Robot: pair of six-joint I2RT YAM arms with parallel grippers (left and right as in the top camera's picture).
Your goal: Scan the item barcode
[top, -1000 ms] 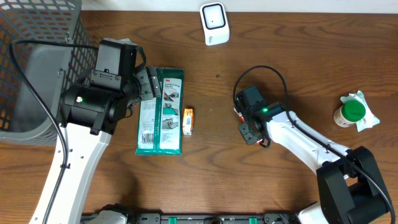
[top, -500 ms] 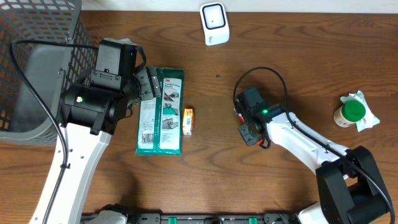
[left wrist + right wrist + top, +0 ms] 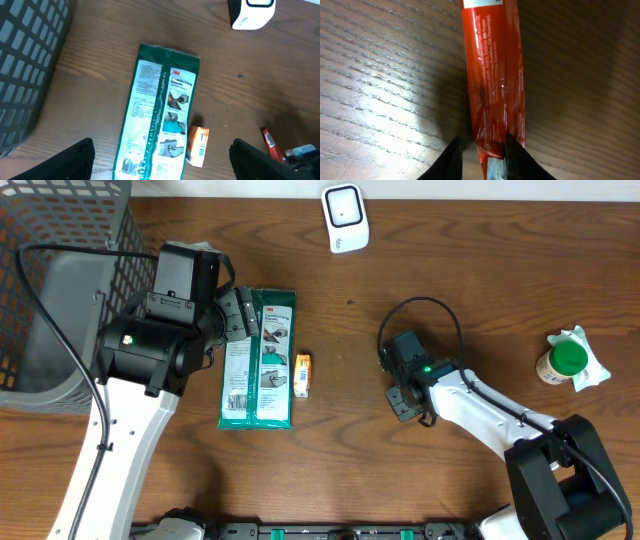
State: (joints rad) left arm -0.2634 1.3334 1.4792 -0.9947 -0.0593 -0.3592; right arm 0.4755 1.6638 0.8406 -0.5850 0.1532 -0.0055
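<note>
Dark wood-grain table (image 3: 350, 470) fills every view, and of the room beyond we see only a pale strip (image 3: 500, 188) along the far edge. A wire basket (image 3: 100, 220) stands at the far left, a white scanner (image 3: 345, 218) at the far middle, and a green-capped bottle (image 3: 570, 360) sits on a crumpled wrapper (image 3: 592, 370) to the right. Near the left arm lie a green packet of gloves (image 3: 258, 360) and, just beside it, a small orange box (image 3: 302, 374). We judge the task to be at its start: the red packet (image 3: 492, 90) lies flat on the wood near the table's middle, well apart from the scanner, and nothing faces the scanner. The right gripper (image 3: 483, 152) has its two fingers (image 3: 449, 160) part open around the packet's crimped end, not yet pinching it. The left gripper (image 3: 238, 318) hangs over the green packet with fingers (image 3: 75, 160) spread wide, holding nothing. Left to do, as we read it: lift the red packet, find its barcode, which we cannot make out among the small print, and carry it to the scanner.
</note>
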